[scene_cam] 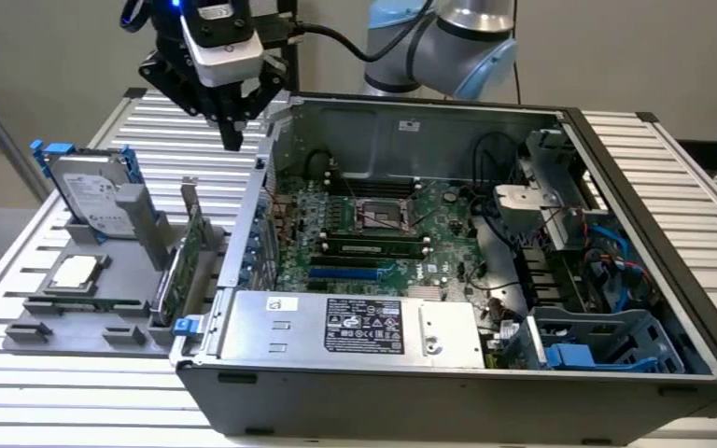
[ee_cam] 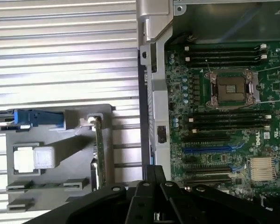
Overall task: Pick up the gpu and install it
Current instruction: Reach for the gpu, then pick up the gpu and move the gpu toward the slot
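Observation:
The gpu [scene_cam: 184, 254] stands on edge in a grey holder [scene_cam: 35, 322] at the exterior view's left, just outside the open computer case [scene_cam: 458, 373]. It is a thin green card with a silver end bracket. The wrist view shows it edge-on as a narrow green strip, the gpu [ee_cam: 99, 149]. My gripper [scene_cam: 231, 140] hangs well above the table, behind the holder and close to the case's side wall, fingers pointing down. It is shut and holds nothing. In the wrist view the gripper [ee_cam: 152, 171] sits at the bottom middle, its fingertips over the case wall's edge.
A silver hard drive [scene_cam: 97, 198] with blue rails leans in the holder, and a small square CPU chip [scene_cam: 75, 273] lies in front of it. Inside the case lie the motherboard [ee_cam: 224, 116], a blue slot [ee_cam: 210, 150], the power supply [scene_cam: 358, 327] and cables at the exterior view's right.

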You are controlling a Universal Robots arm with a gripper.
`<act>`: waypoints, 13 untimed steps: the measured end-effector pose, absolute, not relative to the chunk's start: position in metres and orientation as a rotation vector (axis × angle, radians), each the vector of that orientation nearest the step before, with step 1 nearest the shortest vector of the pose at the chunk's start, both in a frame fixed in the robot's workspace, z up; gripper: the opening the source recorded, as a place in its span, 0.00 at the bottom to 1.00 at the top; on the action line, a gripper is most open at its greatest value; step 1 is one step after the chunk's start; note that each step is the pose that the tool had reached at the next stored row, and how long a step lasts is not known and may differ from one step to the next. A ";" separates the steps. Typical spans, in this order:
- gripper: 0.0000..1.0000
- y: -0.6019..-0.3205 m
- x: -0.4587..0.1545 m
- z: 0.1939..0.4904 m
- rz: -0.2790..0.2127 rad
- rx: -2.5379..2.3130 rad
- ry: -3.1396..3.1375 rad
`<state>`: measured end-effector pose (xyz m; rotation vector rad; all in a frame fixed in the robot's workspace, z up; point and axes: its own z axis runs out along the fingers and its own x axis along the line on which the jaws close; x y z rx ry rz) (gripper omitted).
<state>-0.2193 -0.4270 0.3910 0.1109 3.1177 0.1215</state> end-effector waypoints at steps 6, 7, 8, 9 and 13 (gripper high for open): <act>0.00 -0.432 -0.242 0.387 0.117 0.111 3.118; 0.00 -0.433 -0.246 0.386 0.117 0.111 3.118; 0.00 -0.433 -0.249 0.385 0.117 0.111 3.118; 0.00 -0.434 -0.253 0.384 0.117 0.111 3.118; 0.00 -0.438 -0.267 0.380 0.116 0.111 3.118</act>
